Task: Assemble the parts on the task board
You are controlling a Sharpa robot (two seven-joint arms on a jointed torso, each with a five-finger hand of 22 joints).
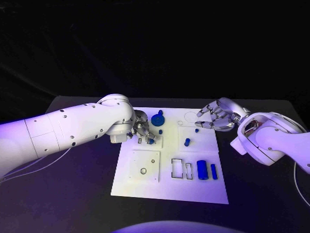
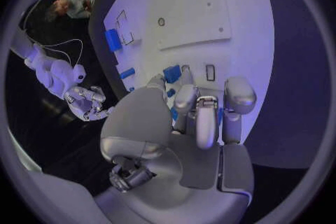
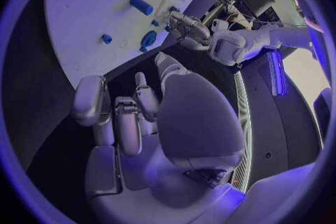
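Note:
The white task board (image 1: 170, 190) lies mid-table. My left hand (image 1: 142, 129) hovers low over its far left part, fingers curled in the left wrist view (image 2: 203, 115) around a small blue part (image 2: 173, 114) that peeks out between them. A round blue part (image 1: 158, 118) stands just beyond that hand. Small blue pieces (image 1: 187, 142) sit mid-board. A blue cylinder (image 1: 202, 170) and a slimmer blue bar (image 1: 213, 171) lie near the right edge. My right hand (image 1: 214, 117) floats above the far right corner, fingers apart and holding nothing.
The board has a square inset panel (image 1: 145, 165) with a small hole, and two rectangular slots (image 1: 177, 167) beside the cylinder. Bare black table (image 1: 78, 184) surrounds the board on both sides and in front.

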